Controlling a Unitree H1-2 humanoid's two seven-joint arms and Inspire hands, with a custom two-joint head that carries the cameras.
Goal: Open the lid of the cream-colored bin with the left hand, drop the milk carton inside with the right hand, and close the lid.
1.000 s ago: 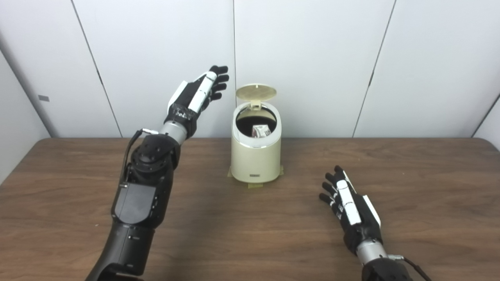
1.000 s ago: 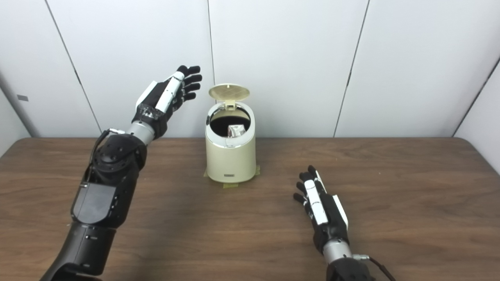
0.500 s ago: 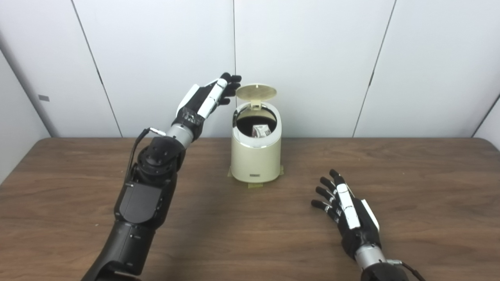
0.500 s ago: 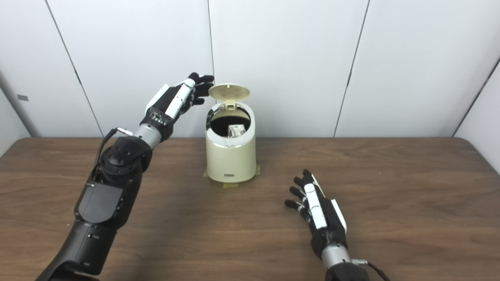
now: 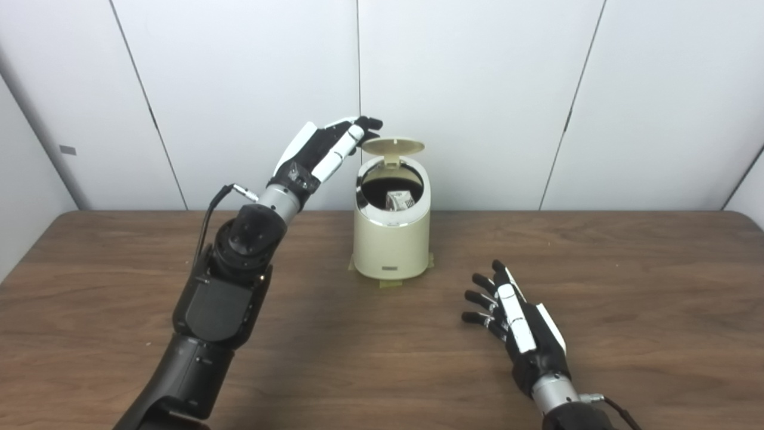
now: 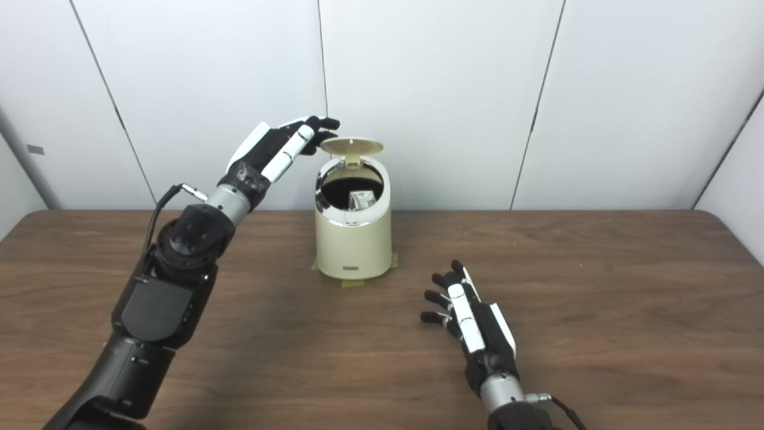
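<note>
Left hand (image 5: 322,149): raised beside the lid (image 5: 393,146), fingers (image 5: 365,124) loosely spread, tips at its back-left rim, probably lined up to push it shut.
Lid: half tilted, not closed yet.
Carton (image 5: 399,200): inside the bin (image 5: 391,239).
Bin: middle of the counter's (image 5: 119,310) back edge.
Right hand (image 5: 520,325): fingers spread, empty, low over the counter's right part, out of the way.
Room: brown wood-grain top, plain white wall panels (image 5: 477,89).

Your left hand (image 5: 325,149) swung right and down, fingertips now at lid (image 5: 393,146) left edge; lid tipped partway down from upright. Your right hand (image 5: 519,325) slid left, toward you, fingers spread.
</note>
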